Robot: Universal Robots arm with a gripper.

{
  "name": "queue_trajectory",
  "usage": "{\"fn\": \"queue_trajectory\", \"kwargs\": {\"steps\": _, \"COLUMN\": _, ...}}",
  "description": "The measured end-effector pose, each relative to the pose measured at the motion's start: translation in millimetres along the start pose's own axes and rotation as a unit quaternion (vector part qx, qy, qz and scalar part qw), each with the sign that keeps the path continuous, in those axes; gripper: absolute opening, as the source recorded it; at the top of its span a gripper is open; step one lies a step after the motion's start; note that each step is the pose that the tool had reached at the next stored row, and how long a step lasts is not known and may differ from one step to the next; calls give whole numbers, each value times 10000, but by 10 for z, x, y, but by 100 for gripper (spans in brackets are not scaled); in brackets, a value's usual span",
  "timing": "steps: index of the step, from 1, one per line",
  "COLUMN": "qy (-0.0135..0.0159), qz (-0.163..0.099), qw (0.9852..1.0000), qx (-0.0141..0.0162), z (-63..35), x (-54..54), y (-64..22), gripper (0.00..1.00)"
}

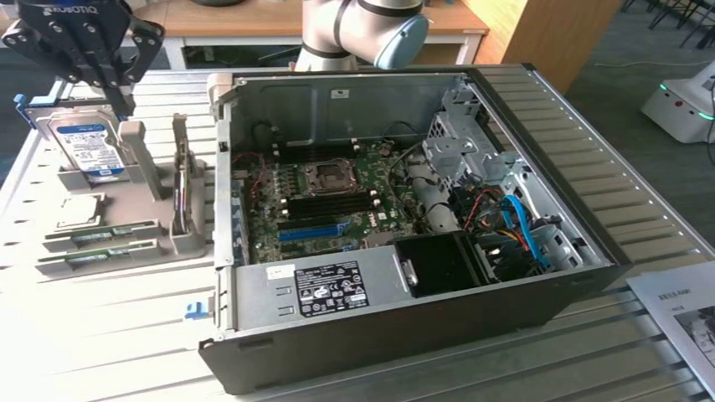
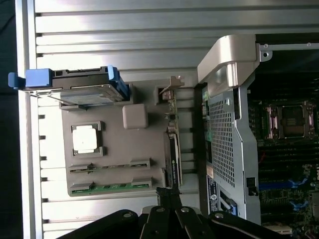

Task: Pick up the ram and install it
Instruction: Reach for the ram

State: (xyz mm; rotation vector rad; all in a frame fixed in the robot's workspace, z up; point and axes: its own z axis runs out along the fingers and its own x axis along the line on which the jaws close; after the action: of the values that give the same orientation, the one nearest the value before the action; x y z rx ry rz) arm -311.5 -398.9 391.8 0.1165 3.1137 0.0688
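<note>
Your tool (image 1: 120, 105) (image 2: 168, 195) hangs above the grey holder (image 1: 132, 151) on the surface at the exterior view's left, with its fingers drawn together on nothing. The ram (image 1: 100, 254) (image 2: 117, 186) stands upright in the holder's slot farthest from the hard drive (image 1: 87, 142), well apart from the tool. To take it cleanly, I judge you should spread the fingers first, set them across the stick's broad faces near its middle, and descend straight, staying clear of the upright card (image 1: 179, 180) beside it.

Ribbed bare-metal table (image 1: 100, 335) — matt grey plastic tray (image 2: 119, 149), dull steel case (image 1: 335, 100), circuit-board ram (image 2: 117, 186).
</note>
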Motion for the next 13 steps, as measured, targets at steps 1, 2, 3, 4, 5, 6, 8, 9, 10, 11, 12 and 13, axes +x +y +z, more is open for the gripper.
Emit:
{"fn": "queue_trajectory", "kwargs": {"steps": 1, "qy": 0, "qz": 0, "qw": 10000, "qx": 0, "z": 0, "x": 20, "y": -2, "gripper": 13}}
{"fn": "queue_trajectory", "kwargs": {"steps": 2, "qy": 0, "qz": 0, "qw": 10000, "qx": 0, "z": -1, "x": 41, "y": -3, "gripper": 13}}
{"fn": "queue_trajectory", "kwargs": {"steps": 3, "qy": 0, "qz": 0, "qw": 10000, "qx": 0, "z": -1, "x": 61, "y": -5, "gripper": 13}}
{"fn": "queue_trajectory", "kwargs": {"steps": 4, "qy": 0, "qz": 0, "qw": 10000, "qx": 0, "z": -2, "x": 81, "y": -6, "gripper": 13}}
{"fn": "queue_trajectory", "kwargs": {"steps": 5, "qy": 0, "qz": 0, "qw": 10000, "qx": 0, "z": -2, "x": 100, "y": -8, "gripper": 13}}
{"fn": "queue_trajectory", "kwargs": {"steps": 6, "qy": 0, "qz": 0, "qw": 10000, "qx": 0, "z": -2, "x": 120, "y": -9, "gripper": 13}}
{"fn": "queue_trajectory", "kwargs": {"steps": 8, "qy": 0, "qz": 0, "qw": 10000, "qx": 0, "z": -3, "x": 161, "y": -12, "gripper": 13}}
{"fn": "queue_trajectory", "kwargs": {"steps": 9, "qy": 0, "qz": 0, "qw": 10000, "qx": 0, "z": -3, "x": 181, "y": -14, "gripper": 13}}
{"fn": "queue_trajectory", "kwargs": {"steps": 10, "qy": 0, "qz": 0, "qw": 10000, "qx": 0, "z": -4, "x": 201, "y": -15, "gripper": 13}}
{"fn": "queue_trajectory", "kwargs": {"steps": 11, "qy": 0, "qz": 1, "qw": 10000, "qx": 0, "z": -4, "x": 221, "y": -16, "gripper": 13}}
{"fn": "queue_trajectory", "kwargs": {"steps": 12, "qy": 0, "qz": 0, "qw": 10000, "qx": 0, "z": -5, "x": 241, "y": -18, "gripper": 13}}
{"fn": "queue_trajectory", "kwargs": {"steps": 13, "qy": 0, "qz": 0, "qw": 10000, "qx": 0, "z": -5, "x": 261, "y": -20, "gripper": 13}}
